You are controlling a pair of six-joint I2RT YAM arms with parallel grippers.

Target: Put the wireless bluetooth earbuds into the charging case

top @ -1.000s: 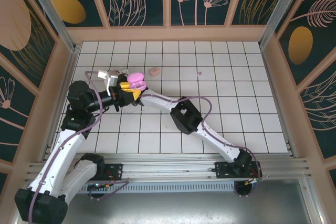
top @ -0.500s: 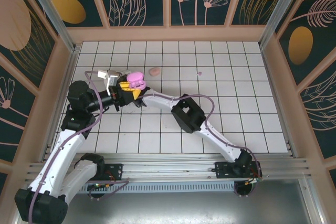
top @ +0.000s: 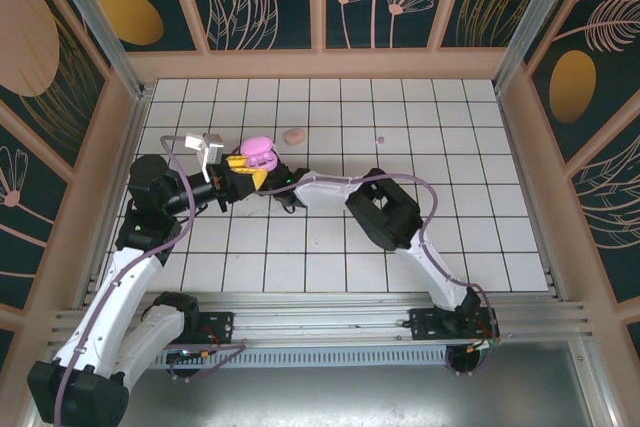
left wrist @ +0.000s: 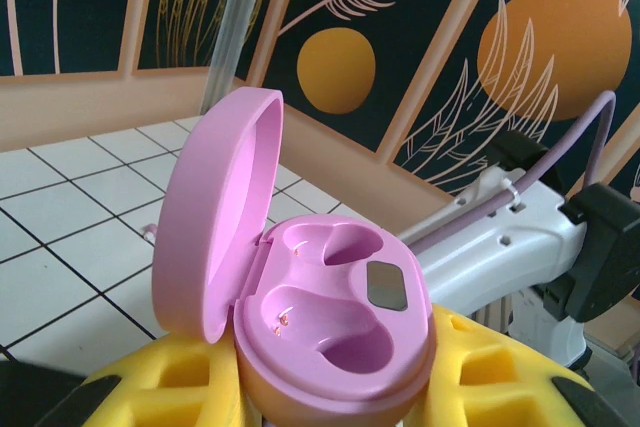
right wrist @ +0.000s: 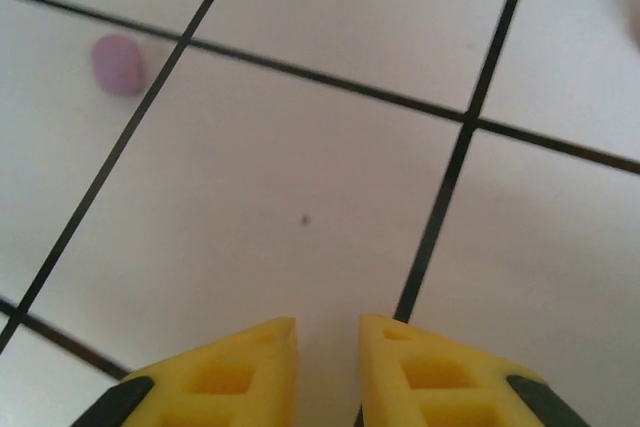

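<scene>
My left gripper [left wrist: 335, 392] [top: 244, 165] is shut on the base of a pink charging case [left wrist: 320, 297] [top: 257, 152], held up off the tiles. Its lid stands open to the left, and both wells are empty. My right gripper [right wrist: 327, 332] [top: 287, 197] hangs low over the white tiles just right of the case, its jaws a narrow gap apart with nothing between them. A small lilac-pink earbud [right wrist: 118, 64] lies on a tile ahead and to the left of the right gripper. A tiny purple earbud [top: 378, 139] lies far back on the tiles.
A peach-pink oval case [top: 293, 135] lies on the tiles behind the held case. The right arm's elbow [top: 385, 209] sits mid-table. Wooden walls [top: 325, 64] ring the tiled floor.
The right gripper has drawn back from the held case toward the near right and lower, its elbow swinging right and its jaws narrowing. The left gripper and the case have stayed put.
</scene>
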